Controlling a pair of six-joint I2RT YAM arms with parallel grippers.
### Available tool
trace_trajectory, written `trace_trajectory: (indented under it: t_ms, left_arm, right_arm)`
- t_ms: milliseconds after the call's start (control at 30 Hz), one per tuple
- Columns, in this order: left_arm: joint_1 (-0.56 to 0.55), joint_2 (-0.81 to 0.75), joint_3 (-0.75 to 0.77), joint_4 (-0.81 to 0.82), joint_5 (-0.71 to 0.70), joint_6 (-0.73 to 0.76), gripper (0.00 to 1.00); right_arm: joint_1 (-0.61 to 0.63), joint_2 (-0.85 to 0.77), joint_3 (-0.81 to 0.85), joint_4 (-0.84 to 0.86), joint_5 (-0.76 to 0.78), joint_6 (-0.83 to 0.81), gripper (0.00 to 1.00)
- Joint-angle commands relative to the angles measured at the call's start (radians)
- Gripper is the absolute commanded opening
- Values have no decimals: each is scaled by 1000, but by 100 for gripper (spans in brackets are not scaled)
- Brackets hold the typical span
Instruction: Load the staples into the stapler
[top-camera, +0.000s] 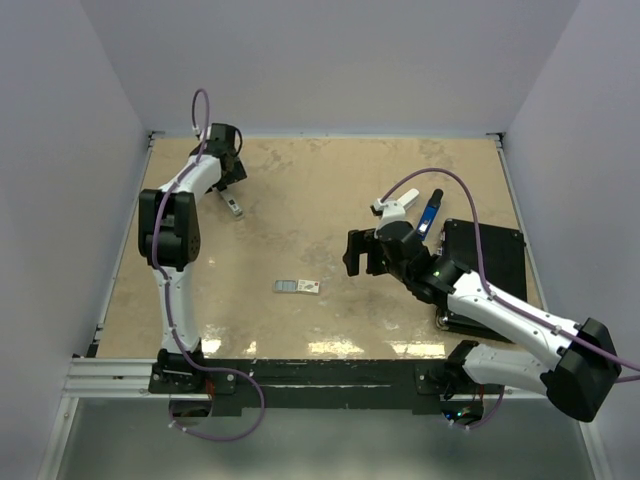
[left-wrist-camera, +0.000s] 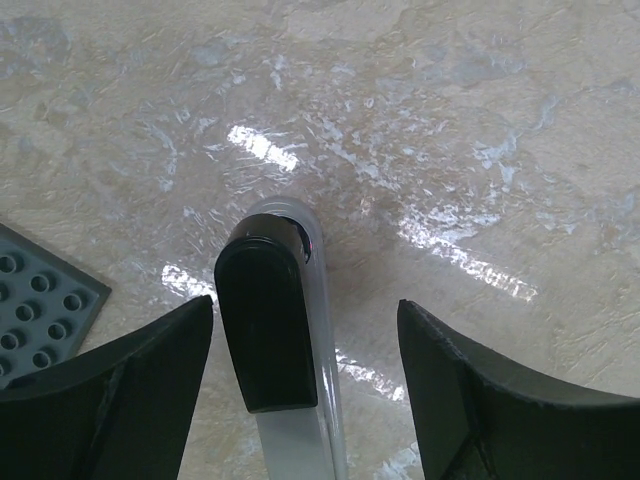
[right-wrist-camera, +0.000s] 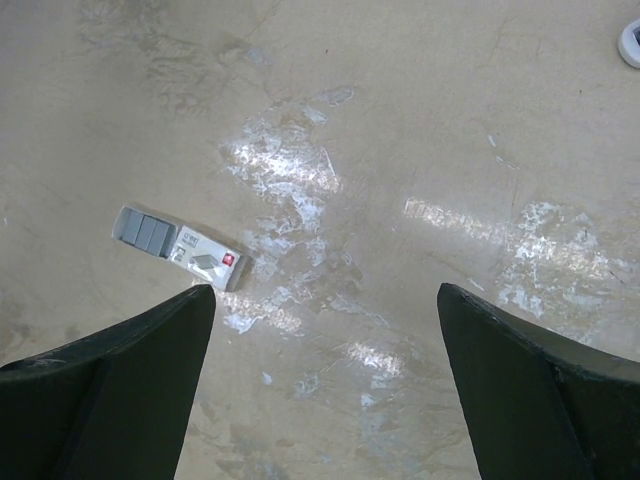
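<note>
You are getting no legible text, brand or number in any view. The only printed item is the staples box (right-wrist-camera: 205, 259), lying just ahead of the right gripper (right-wrist-camera: 325, 295), toward the left of its wrist view. Its whitish face is carrying a small red square mark at the end nearer the gripper and a grey patch beside that. A block of dark print is sitting toward the grey tray piece (right-wrist-camera: 145, 230), but the characters are showing too small to read. In the top view the box is appearing only as a pale strip, its print unresolved.
</note>
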Motion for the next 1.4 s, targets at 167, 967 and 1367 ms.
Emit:
trace_trajectory:
  t_ms: [167, 967, 1367]
  left_arm:
    - [11, 20, 46, -8, -1, 16, 56]
    - [-147, -490, -405, 326, 759, 525, 0]
    - [-248, -851, -660, 527, 1017, 620, 0]
  right_arm:
    - [-5, -9, 15, -25, 44, -31, 98]
    - [-6, 63, 44, 308, -241, 16, 98]
    - [-103, 95, 95, 394, -388, 179, 87]
